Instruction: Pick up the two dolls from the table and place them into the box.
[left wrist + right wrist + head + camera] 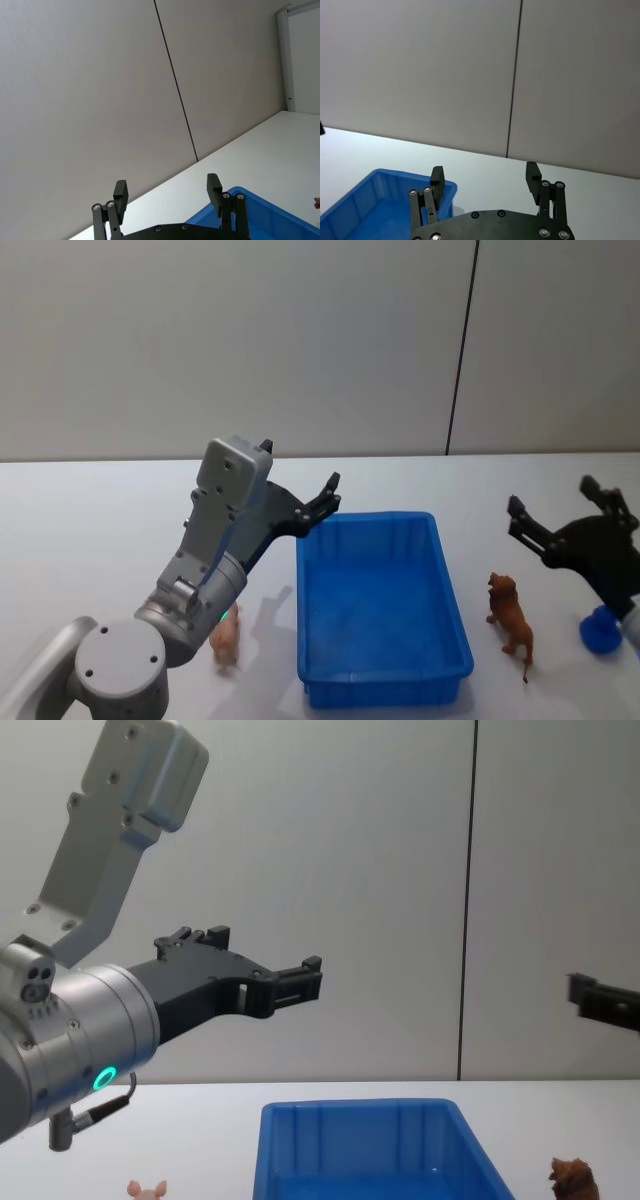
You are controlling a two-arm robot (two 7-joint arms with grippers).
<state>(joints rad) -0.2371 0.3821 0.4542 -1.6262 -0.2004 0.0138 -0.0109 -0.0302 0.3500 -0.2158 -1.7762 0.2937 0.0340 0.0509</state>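
The two dolls are both out on the table (90, 510), one on each side of the box (385, 685). The pale pink pig (226, 640) stands just off the box's near left corner, close to the wall but not touching it, and from the head view the left arm's elbow half covers it. In the chest view its little ears (148, 1188) just poke up at the bottom edge. The shaggy brown one (510, 615) stands upright to the right of the box, near its front half, with a clear strip of white tabletop between them. The chest view catches only its head (573, 1177).

Now the left gripper (298, 472): it's up in the air, well above the tabletop, reaching forward by the box's far left corner. Its fingers are spread wide with nothing between them, which is plain in the left wrist view (167, 189), where the blue rim (260, 210) sits just beneath one fingertip.

Over on the other side, the right gripper (552, 496) hangs beyond and to the right of the brown doll, apart from it. Its fingers are splayed too and carry nothing (485, 174). Its wrist camera looks across the box's far corner (365, 200) towards the grey wall (300, 340).
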